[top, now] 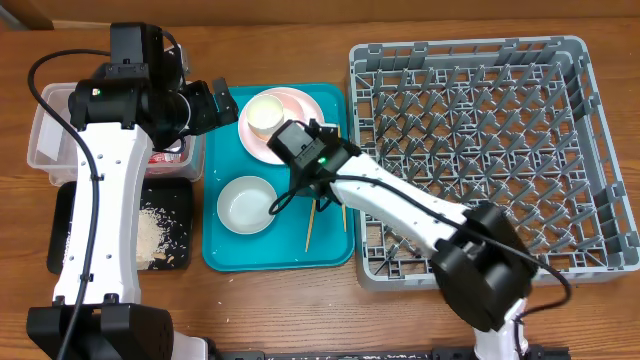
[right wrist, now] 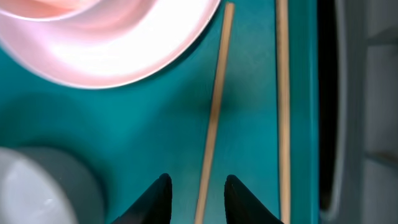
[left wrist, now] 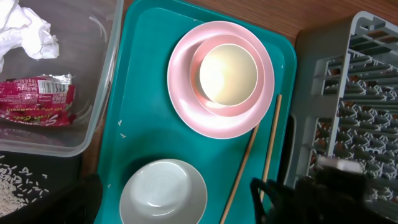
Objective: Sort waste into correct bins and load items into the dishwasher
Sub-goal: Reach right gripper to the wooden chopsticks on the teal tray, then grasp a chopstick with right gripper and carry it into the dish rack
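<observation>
**Station State: Waste Binned, 6 Items on Teal Tray**

On the table, the clear tub [left wrist: 106, 74] holds the crumpled white napkin [left wrist: 28, 31] and the red wrapper [left wrist: 37, 99]. The black tray [top: 60, 230] holds white rice scraps [top: 160, 235]. The left end effector [top: 222, 100] hovers beside the tub, spread wide and empty.

The teal tray [top: 290, 255] carries the pink plate [left wrist: 186, 106], with the pink bowl [left wrist: 227, 110] and cream cup [left wrist: 228, 73] nested on it. It also carries the grey-green bowl [left wrist: 163, 193] and 2 chopsticks [left wrist: 270, 140]. The right end effector [right wrist: 196, 180] straddles 1 chopstick at a narrow gap, not gripping. The grey dish rack [top: 470, 150] stands rightmost.
</observation>
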Controlling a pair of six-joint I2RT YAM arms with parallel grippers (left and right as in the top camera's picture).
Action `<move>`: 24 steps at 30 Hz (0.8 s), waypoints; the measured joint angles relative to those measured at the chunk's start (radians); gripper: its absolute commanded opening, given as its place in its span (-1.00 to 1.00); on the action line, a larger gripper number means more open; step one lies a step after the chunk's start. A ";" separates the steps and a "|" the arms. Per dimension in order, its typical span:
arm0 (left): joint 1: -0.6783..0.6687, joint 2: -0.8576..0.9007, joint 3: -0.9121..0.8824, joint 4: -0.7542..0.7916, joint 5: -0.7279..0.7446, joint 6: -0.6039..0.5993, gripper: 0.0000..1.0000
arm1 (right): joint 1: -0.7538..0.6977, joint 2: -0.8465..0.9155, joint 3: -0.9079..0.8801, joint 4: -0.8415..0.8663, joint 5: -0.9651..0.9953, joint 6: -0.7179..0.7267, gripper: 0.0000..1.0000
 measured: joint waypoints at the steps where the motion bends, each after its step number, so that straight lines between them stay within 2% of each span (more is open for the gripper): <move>1: 0.000 0.000 0.000 0.000 0.000 0.000 1.00 | 0.000 0.010 -0.001 0.006 0.003 0.000 -0.40; 13: 0.000 0.000 0.000 0.000 0.000 0.000 1.00 | 0.000 0.129 -0.002 0.062 0.036 0.004 -0.42; 17: 0.000 0.000 0.000 0.000 0.000 0.000 1.00 | 0.000 0.129 -0.002 0.062 0.040 0.002 -0.67; 20: 0.000 0.000 0.000 0.000 0.000 0.000 1.00 | 0.000 0.129 -0.002 0.063 0.039 0.004 -0.92; 24: 0.000 0.000 0.000 0.000 0.000 0.000 1.00 | 0.000 0.129 -0.002 0.065 0.039 0.008 -0.92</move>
